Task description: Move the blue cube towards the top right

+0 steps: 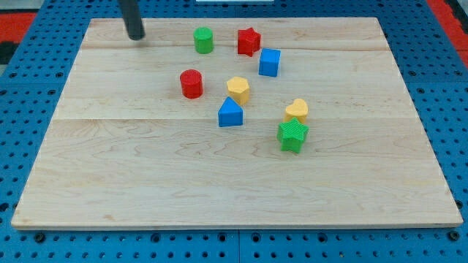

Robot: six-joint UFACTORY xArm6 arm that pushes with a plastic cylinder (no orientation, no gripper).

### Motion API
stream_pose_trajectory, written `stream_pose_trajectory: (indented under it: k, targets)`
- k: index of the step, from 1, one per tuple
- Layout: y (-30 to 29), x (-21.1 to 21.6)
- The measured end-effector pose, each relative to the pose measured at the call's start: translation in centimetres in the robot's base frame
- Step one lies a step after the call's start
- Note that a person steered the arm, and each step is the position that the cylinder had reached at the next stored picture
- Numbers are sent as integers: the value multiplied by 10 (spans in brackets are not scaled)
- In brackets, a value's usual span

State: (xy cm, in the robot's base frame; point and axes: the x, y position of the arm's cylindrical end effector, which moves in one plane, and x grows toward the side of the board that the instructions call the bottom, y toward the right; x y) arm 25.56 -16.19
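The blue cube (pixel 269 62) sits on the wooden board (pixel 146 175) in the upper middle, just right of and below the red star (pixel 248 42). My tip (pixel 136 35) rests near the board's top left, far to the left of the blue cube and left of the green cylinder (pixel 203 40). It touches no block.
A red cylinder (pixel 191 84), a yellow hexagonal block (pixel 238 90) and a blue triangular block (pixel 230 113) lie in the middle. A yellow heart (pixel 297 110) and a green star (pixel 292 136) lie to their right. Blue pegboard surrounds the board.
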Motion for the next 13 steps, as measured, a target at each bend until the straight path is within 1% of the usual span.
stream_pose_trajectory:
  k: [1, 2, 3, 4, 5, 6, 7, 8, 9, 11, 12, 13]
  targets:
    - [64, 46]
    - [140, 77]
    - [200, 83]
    - [267, 59]
    - [306, 40]
    - [312, 46]
    - [317, 92]
    - [304, 78]
    - [301, 47]
    - [219, 54]
    - [214, 39]
    - [224, 22]
